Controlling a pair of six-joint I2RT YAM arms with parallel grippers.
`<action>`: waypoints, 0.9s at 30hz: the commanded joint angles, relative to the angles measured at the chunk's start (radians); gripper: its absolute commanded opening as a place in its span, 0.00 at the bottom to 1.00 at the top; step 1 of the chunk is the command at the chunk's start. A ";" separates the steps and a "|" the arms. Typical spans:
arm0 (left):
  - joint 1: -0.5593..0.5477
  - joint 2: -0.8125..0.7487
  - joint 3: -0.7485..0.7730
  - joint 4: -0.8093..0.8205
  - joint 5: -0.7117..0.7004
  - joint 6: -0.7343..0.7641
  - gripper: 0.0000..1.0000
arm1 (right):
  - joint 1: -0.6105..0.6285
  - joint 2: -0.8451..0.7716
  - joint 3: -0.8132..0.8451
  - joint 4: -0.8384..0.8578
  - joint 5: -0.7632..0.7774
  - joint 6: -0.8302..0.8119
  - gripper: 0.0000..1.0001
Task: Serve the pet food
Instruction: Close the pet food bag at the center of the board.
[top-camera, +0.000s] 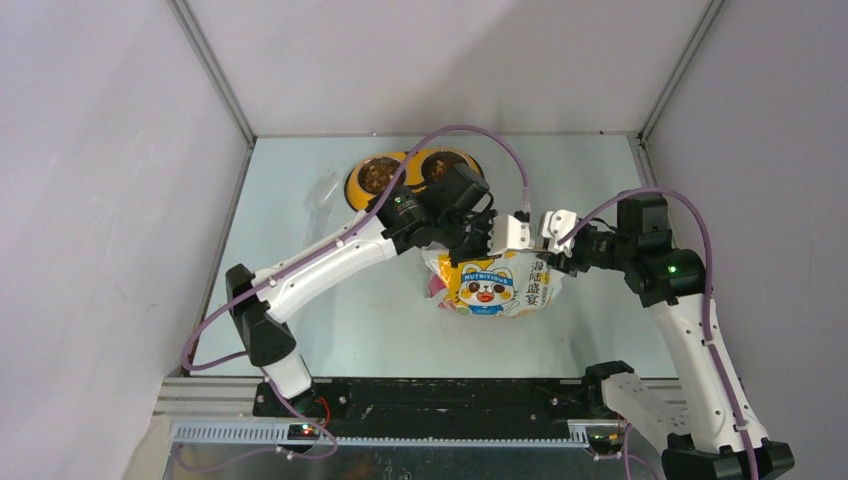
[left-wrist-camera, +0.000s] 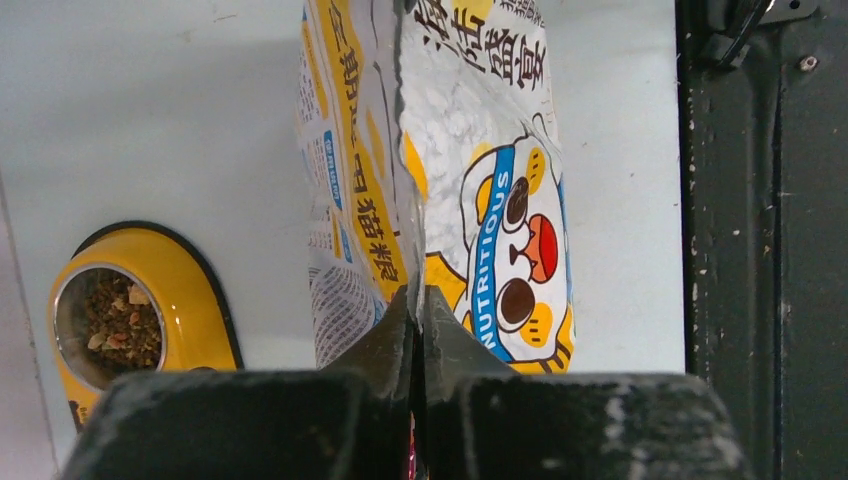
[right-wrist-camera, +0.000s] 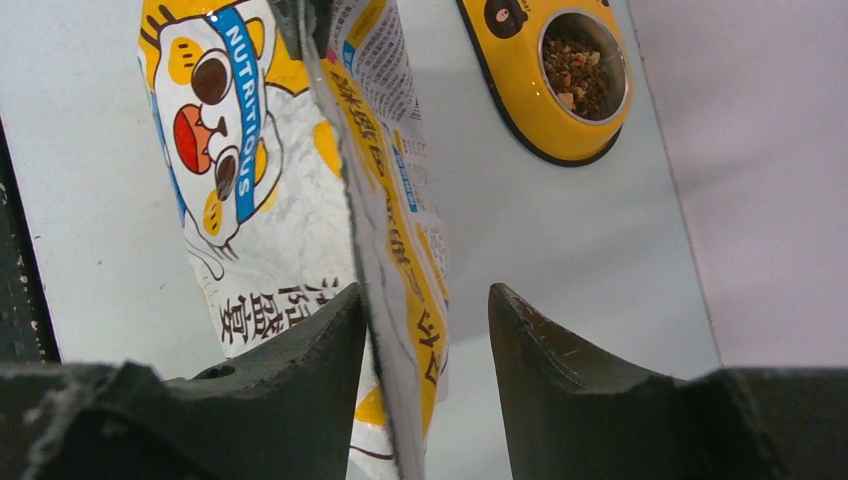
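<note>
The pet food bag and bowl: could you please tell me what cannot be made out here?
- Top view: the bag's mouth, hidden under the left gripper and right gripper.
- All views: the bag's contents, hidden by foil.
- Top view: part of the yellow bowl, covered by the left arm.
- Right wrist view: the bowl's second cup, cut off by the top edge.

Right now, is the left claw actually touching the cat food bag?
Touching. The left wrist view shows the left gripper pinched shut on the edge of the bag, with no gap between them.
</note>
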 joint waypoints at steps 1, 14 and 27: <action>-0.004 0.000 0.051 0.052 -0.035 -0.036 0.01 | -0.009 -0.026 -0.013 0.040 -0.006 0.006 0.51; -0.015 0.044 0.114 0.114 -0.016 -0.127 0.46 | -0.027 -0.031 -0.019 0.027 -0.021 0.005 0.51; -0.046 0.120 0.166 0.073 0.004 -0.120 0.11 | -0.056 -0.054 -0.019 0.005 -0.028 -0.012 0.51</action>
